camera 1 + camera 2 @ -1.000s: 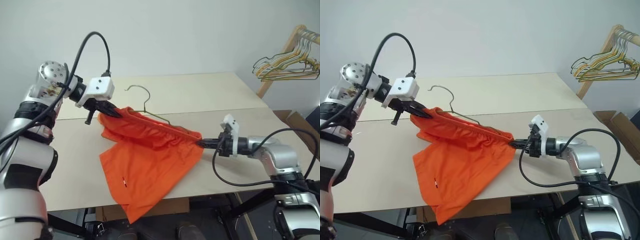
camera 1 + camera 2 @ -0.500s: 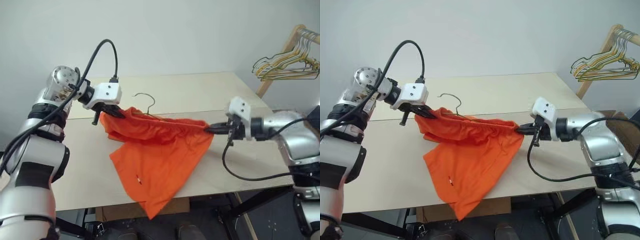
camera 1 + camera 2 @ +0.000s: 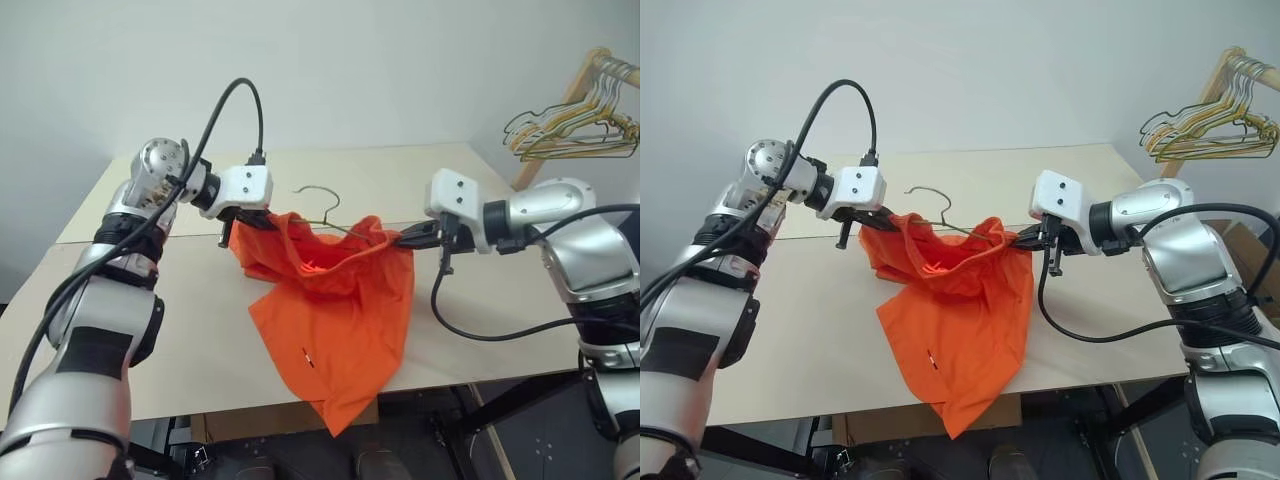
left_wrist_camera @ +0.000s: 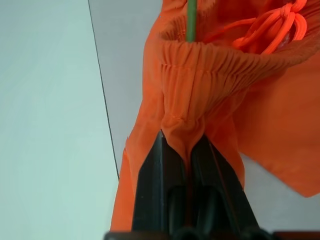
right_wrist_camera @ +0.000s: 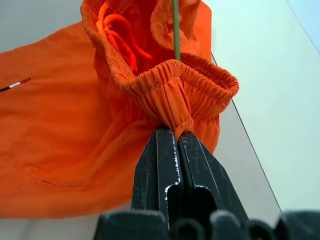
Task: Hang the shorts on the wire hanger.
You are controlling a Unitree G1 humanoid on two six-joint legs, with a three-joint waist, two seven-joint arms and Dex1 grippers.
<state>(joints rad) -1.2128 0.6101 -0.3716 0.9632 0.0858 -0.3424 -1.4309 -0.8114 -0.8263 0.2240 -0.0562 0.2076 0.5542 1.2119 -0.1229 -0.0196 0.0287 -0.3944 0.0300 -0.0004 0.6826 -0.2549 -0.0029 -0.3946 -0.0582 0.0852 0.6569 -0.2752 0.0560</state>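
Head views: the left end effector (image 3: pixel 262 221) is pinching one end of the waistband of the shorts (image 3: pixel 335 310), and the right end effector (image 3: pixel 405 238) is pinching the opposite end. Both are holding the waistband raised above the tabletop (image 3: pixel 180 330); the fabric is sagging between them and hanging down, its lower part draping past the tabletop's near edge. The wire hanger (image 3: pixel 322 206) is standing with its hook rising behind the waistband and its lower part hidden inside the fabric. A bunch of green and yellow hangers (image 3: pixel 575 130) is hanging on a wooden rack (image 3: pixel 565 110) at the far right.

Left wrist view: the two black fingers (image 4: pixel 160 190) are pressing together on a gathered fold of the waistband. A thin green wire of the hanger (image 4: pixel 190 22) is passing down into the waist opening, beside the orange drawstring (image 4: pixel 272 25).

Right wrist view: the fingers (image 5: pixel 165 172) are clamping a fold of elastic waistband; the hanger wire (image 5: pixel 175 30) is entering the open waist just beyond.
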